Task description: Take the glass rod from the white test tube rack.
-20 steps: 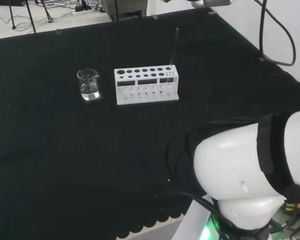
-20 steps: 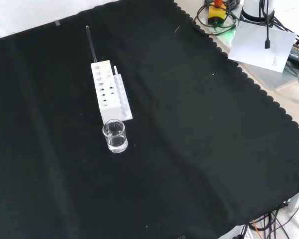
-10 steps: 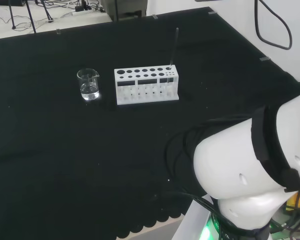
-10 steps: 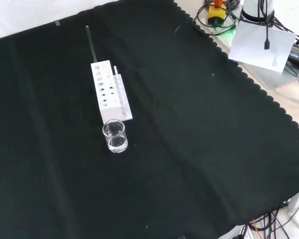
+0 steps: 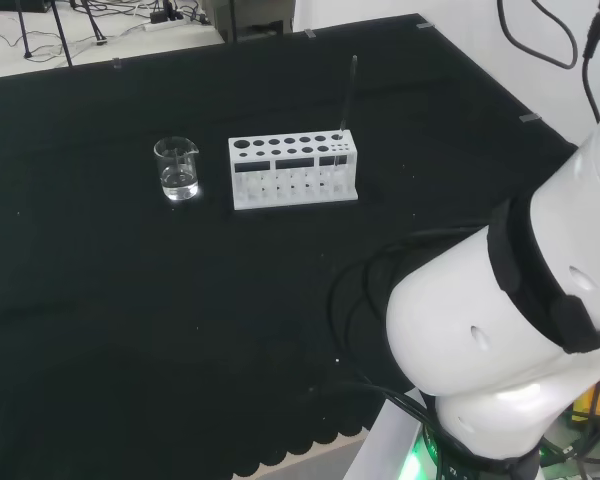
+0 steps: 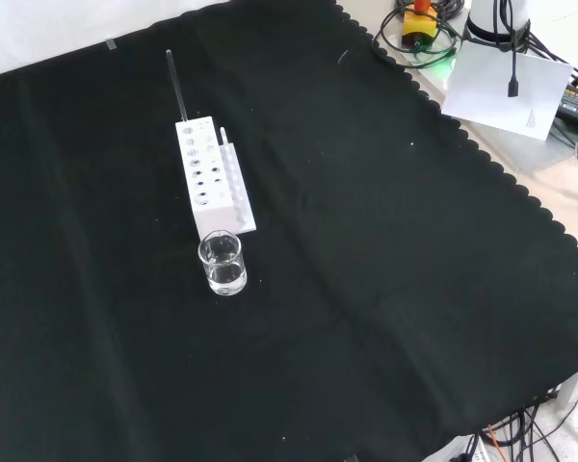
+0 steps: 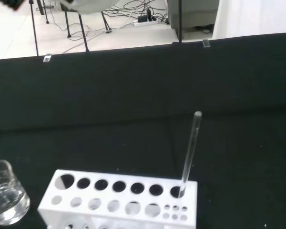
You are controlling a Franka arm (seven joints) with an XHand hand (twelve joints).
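The white test tube rack (image 5: 293, 170) stands on the black cloth, also seen in the front view (image 6: 212, 178) and close in the wrist view (image 7: 119, 200). The glass rod (image 5: 349, 95) stands tilted in a hole at the rack's right end in the head view, which is its far end in the front view (image 6: 176, 89). Its upper part rises well above the rack (image 7: 189, 152). A blurred white part of the hand (image 7: 86, 5) shows in the wrist view, apart from the rod and above it.
A small glass beaker (image 5: 176, 168) holding some clear liquid stands left of the rack in the head view and just in front of it in the front view (image 6: 222, 263). The arm's white link (image 5: 500, 330) is at the head view's lower right. The cloth's scalloped edge (image 6: 482, 154) runs along the front view's right.
The arm's white links at the head view's right have swung upward. Rack, rod and beaker have not moved.
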